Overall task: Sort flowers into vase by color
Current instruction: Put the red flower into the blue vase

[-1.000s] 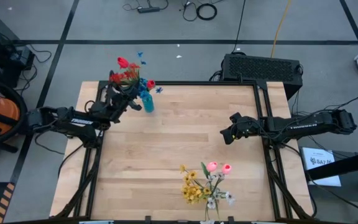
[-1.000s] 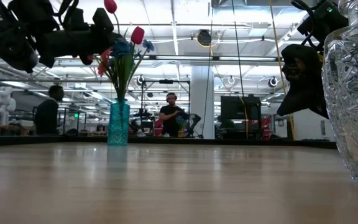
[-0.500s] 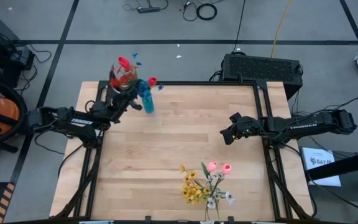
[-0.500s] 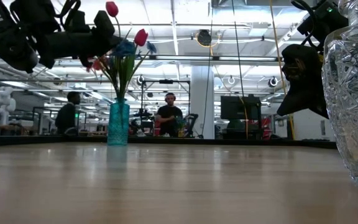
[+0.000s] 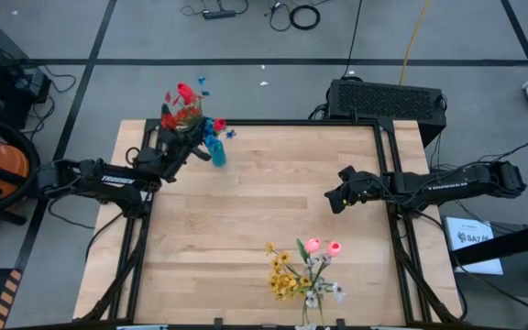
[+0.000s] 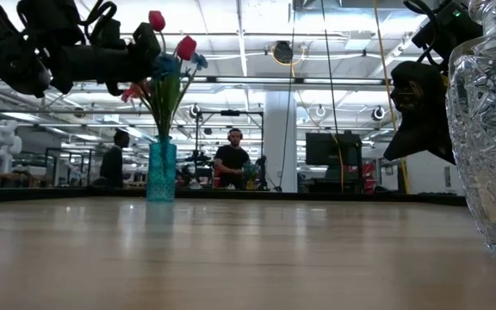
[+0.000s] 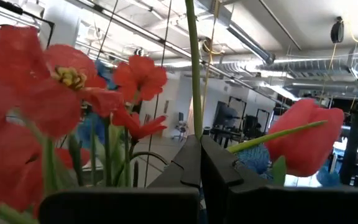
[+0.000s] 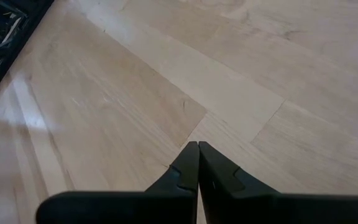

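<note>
Your left hand point(image 5: 180, 147), fingers pressed together on a thin green stem point(image 7: 194, 68), sits at the bench's point(image 5: 264, 211) eleven o'clock corner among the red and blue flowers point(image 5: 187, 108) in the teal translucent cylindrical vase point(image 5: 216, 151). Since a second ago, that bunch has swung slightly and the vase has shifted a little. Your right hand point(image 5: 335, 197) stays closed and empty at three o'clock, with the yellow, pink and white flowers point(image 5: 305, 270) unmoved at six o'clock.

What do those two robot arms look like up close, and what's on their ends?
Both arms are black, jointed and slender, with white lettering along the forearm. Each ends in a tool, the left tool and right tool, with two dark, flat, angular fingers that taper toward their tips.
</note>
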